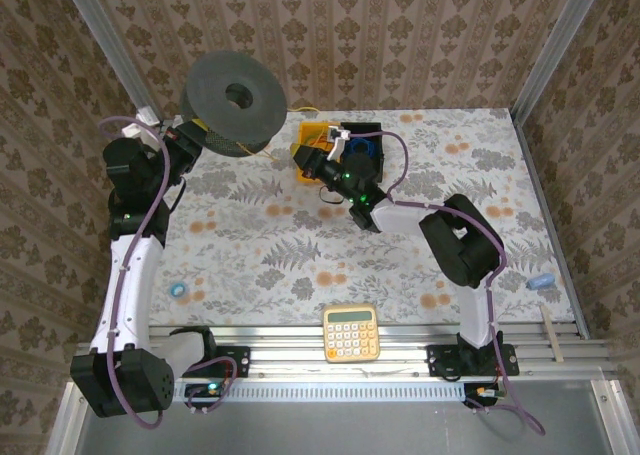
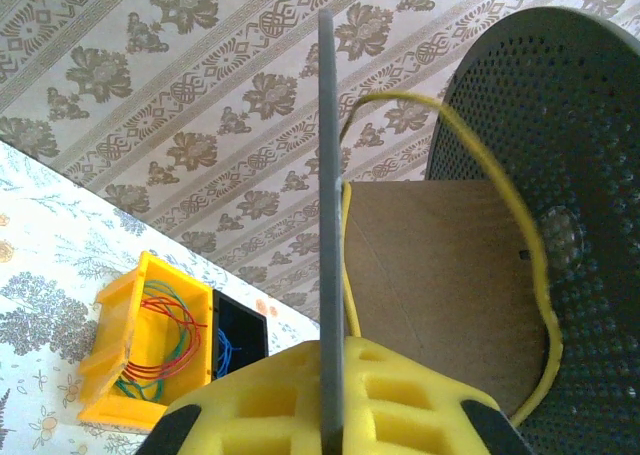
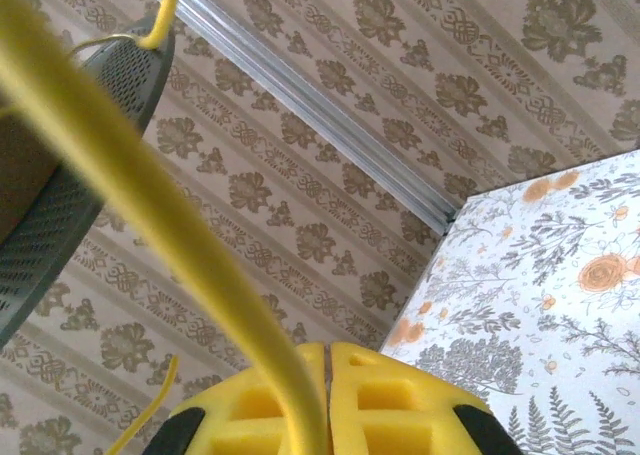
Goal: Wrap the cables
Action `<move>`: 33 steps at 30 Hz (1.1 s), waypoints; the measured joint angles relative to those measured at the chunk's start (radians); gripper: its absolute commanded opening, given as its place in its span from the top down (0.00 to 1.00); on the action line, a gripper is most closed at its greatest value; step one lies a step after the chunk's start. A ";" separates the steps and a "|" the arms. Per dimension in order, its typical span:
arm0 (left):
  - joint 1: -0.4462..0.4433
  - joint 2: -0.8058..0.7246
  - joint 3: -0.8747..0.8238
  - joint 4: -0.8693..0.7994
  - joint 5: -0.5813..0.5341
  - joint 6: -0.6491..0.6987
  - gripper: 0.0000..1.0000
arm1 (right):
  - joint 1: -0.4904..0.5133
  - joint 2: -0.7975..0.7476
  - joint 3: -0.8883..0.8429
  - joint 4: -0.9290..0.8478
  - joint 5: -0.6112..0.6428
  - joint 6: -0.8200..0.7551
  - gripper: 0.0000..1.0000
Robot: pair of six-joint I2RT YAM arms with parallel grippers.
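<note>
Yellow foam pads [image 3: 390, 405] of the right jaws fill the bottom of the right wrist view, pressed together on the yellow cord [image 3: 150, 175], which rises from between them up and to the left toward the grey spool [image 3: 70, 165]. From above, these jaws hang over the far middle of the flower-patterned desk [image 1: 260, 245], just in front of a yellow bin [image 1: 312, 135], and a thin stretch of the cord runs from them to the spool at the far left. In the left wrist view the left jaws are closed on the spool's near flange [image 2: 328, 175], seen edge-on as a thin grey plate between the pads [image 2: 400, 395]. The cord lies beside that flange, arches over the cardboard core [image 2: 430, 275] and drops along the perforated far flange [image 2: 570, 155]; whether the pads also pinch the cord I cannot tell. Red and green wires [image 2: 165, 340] are coiled in the yellow bin, and a black bin [image 2: 240, 330] holding blue wire stands touching it. A yellow calculator [image 1: 351, 332] sits at the near edge between the arm bases.
</note>
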 measured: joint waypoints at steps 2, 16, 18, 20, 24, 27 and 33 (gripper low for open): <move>0.000 0.000 0.000 -0.002 -0.004 0.000 1.00 | -0.002 -0.002 -0.001 -0.021 -0.005 -0.005 1.00; 0.000 0.059 0.062 -0.066 -0.074 0.062 1.00 | 0.029 -0.153 0.188 -0.983 -0.314 -0.375 1.00; 0.000 0.068 0.070 -0.075 -0.082 0.077 1.00 | 0.052 -0.161 0.219 -1.122 -0.334 -0.450 1.00; 0.000 0.079 0.077 -0.091 -0.091 0.095 1.00 | 0.080 -0.164 0.259 -1.268 -0.344 -0.529 1.00; -0.003 0.102 0.092 -0.141 -0.114 0.141 1.00 | 0.129 -0.164 0.340 -1.489 -0.343 -0.655 1.00; -0.020 0.111 0.100 -0.183 -0.142 0.179 1.00 | 0.159 -0.164 0.423 -1.624 -0.339 -0.728 1.00; -0.080 0.132 0.148 -0.293 -0.212 0.284 1.00 | 0.217 -0.126 0.681 -1.861 -0.301 -0.867 1.00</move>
